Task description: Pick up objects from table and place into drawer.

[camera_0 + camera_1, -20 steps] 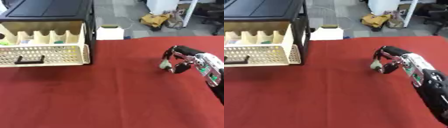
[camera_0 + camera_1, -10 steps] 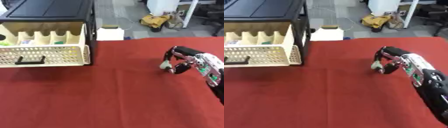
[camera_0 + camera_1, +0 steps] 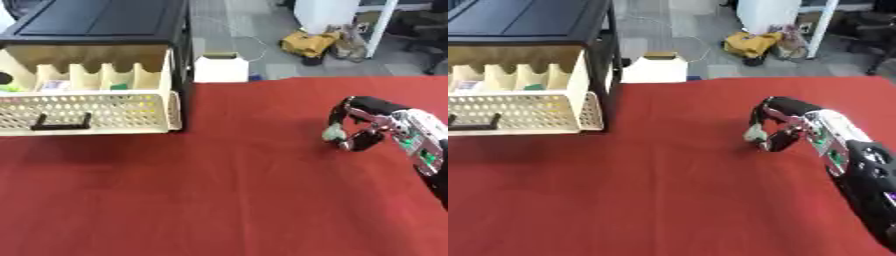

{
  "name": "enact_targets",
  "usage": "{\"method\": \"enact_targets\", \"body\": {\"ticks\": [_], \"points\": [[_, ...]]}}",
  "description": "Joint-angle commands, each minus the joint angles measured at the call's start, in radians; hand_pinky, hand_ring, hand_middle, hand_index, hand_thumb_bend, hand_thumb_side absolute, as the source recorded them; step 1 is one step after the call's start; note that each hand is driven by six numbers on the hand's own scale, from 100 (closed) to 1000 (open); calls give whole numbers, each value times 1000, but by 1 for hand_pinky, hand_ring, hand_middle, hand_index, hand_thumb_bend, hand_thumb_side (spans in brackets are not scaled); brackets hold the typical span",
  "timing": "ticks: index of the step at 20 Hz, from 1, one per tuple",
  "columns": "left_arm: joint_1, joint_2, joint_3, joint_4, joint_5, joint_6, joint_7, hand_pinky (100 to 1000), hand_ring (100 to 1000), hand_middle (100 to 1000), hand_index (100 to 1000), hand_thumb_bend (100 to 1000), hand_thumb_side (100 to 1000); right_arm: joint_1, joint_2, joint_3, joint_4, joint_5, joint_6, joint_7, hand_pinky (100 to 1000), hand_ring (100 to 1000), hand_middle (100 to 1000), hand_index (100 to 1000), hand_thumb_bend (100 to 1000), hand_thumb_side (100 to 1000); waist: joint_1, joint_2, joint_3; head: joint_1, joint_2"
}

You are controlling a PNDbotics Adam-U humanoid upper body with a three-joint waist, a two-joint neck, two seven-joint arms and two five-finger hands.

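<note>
Covering most of your view, the red surface runs from the near edge to the floor beyond. Far left: black cabinet, its cream drawer pulled out toward you, perforated front, dark handle on it. Inside the drawer you see upright dividers and a few small items, green and white, too small to name. White box sits on the floor just past the surface's far edge, right of the cabinet. Your right hand reaches in from the right side, fingers curled down round a small pale greenish object held at the surface, well apart from the drawer. Left hand does not show.
</note>
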Motion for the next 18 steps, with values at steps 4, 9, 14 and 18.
{"method": "enact_targets", "body": {"ticks": [4, 9, 14, 18], "points": [[-9, 12, 6, -12, 1, 1, -1, 100, 100, 100, 631, 100, 1000, -7, -33, 4, 8, 8, 0, 0, 556, 749, 527, 644, 270, 100, 0, -17, 3, 0, -9], [-7, 12, 6, -12, 1, 2, -2, 100, 100, 100, 623, 100, 1000, -4, -33, 1, 6, 4, 13, -18, 525, 727, 472, 576, 282, 100, 1, -16, 2, 1, -9], [-6, 11, 6, -12, 0, 2, -1, 100, 100, 100, 614, 100, 1000, -1, -34, 1, -3, -10, 30, -45, 508, 713, 445, 545, 257, 100, 1, -17, 2, 0, -9], [-5, 10, 7, -12, 1, 3, -1, 100, 100, 100, 609, 100, 1000, 1, -35, 1, -6, -20, 42, -58, 499, 704, 426, 527, 207, 100, 1, -18, 4, 0, -10]]}}
